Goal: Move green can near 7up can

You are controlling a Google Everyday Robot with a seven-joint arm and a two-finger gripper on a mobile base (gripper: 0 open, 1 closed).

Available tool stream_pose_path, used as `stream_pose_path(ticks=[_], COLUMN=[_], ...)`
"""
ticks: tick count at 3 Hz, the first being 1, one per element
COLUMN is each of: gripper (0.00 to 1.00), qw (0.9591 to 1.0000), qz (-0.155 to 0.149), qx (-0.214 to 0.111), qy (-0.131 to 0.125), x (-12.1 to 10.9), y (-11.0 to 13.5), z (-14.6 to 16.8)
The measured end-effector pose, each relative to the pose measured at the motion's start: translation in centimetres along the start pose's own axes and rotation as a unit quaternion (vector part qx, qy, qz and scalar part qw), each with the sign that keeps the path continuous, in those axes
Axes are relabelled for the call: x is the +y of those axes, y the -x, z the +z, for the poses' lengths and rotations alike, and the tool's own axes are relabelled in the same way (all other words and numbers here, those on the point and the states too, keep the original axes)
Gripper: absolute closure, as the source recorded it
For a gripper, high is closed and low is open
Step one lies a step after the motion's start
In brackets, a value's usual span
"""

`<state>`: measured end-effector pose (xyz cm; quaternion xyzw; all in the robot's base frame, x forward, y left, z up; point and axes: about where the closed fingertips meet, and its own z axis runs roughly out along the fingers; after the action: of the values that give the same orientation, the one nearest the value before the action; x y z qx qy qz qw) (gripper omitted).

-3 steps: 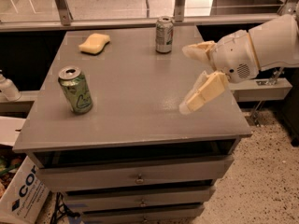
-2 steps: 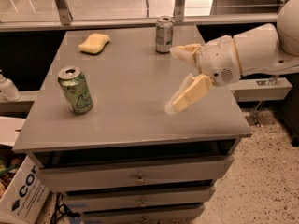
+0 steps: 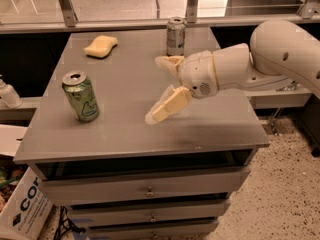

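The green can (image 3: 80, 96) stands upright near the left front of the grey tabletop (image 3: 125, 134); it has yellow-green sides with pale swirls and a silver top. The 7up can (image 3: 175, 36), silver-grey with a green band, stands upright at the back middle of the top. My gripper (image 3: 156, 89) reaches in from the right over the middle of the table. Its two cream fingers are spread wide apart and hold nothing. It is well to the right of the green can and in front of the 7up can.
A yellow sponge (image 3: 100, 46) lies at the back left of the top. The table is a grey drawer cabinet (image 3: 145, 189). A rail and shelf (image 3: 125, 21) run behind it. A cardboard box (image 3: 22, 209) sits on the floor at the lower left.
My gripper and arm have moved left across the table, from over its right side toward its middle, closer to the green can. The fingers stay open. The cans have not moved.
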<state>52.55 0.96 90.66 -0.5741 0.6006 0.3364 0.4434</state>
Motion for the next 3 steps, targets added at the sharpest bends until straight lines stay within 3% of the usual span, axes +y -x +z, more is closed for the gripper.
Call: stream_pose_path(ticks=[3], gripper=[0.0], qw=[0.9966], qz=[0.012], qx=[-0.069], qy=[0.043], x=[0.3], y=[1.7], z=[10.3])
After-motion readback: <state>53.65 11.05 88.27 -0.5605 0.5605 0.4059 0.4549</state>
